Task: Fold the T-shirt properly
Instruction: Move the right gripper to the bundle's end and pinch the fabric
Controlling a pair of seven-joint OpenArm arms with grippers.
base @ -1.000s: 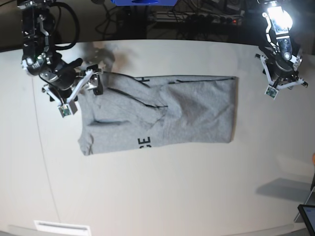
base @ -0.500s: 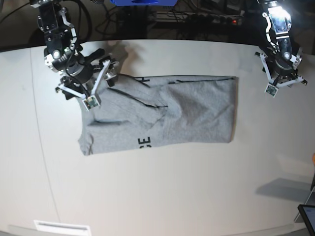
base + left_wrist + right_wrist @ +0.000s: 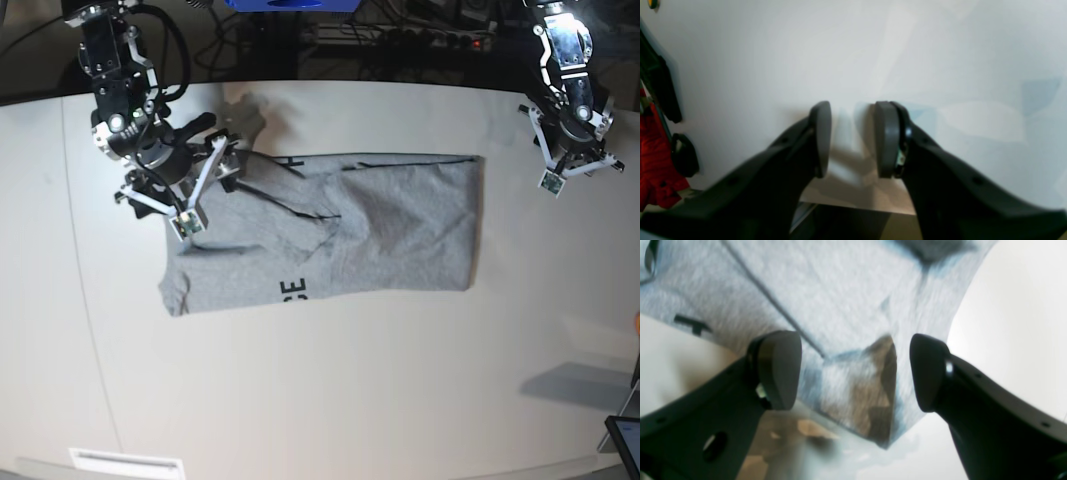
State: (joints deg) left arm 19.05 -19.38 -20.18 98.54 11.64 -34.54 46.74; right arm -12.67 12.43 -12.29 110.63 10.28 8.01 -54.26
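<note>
**Above a folded grey shirt, one arm hovers; the other waits aside**

Over the upper left of the base view, the right gripper point(image 3: 190, 190), black with white side plates, angles down above the top left edge of the large heather-grey cotton T-shirt point(image 3: 400, 225). Its wrist view shows the dark rounded fingertips point(image 3: 780, 368) spread wide with nothing between them, only grey fabric and a folded corner of the shirt below.

At the upper right of the base view, the left gripper point(image 3: 570, 165) points down over the bare white tabletop point(image 3: 350, 400), well apart from the shirt's right edge. Its wrist view shows two grey pads point(image 3: 887, 138) set narrowly apart, gripping nothing, with only pale table surface beyond.

The shirt lies across the middle of the table as a rough rectangle, partly folded, with creases near its centre. Black block capitals peek out: "CE" point(image 3: 294, 290) at the lower edge, and what looks like an "H" point(image 3: 292, 163) at the upper edge.
</note>
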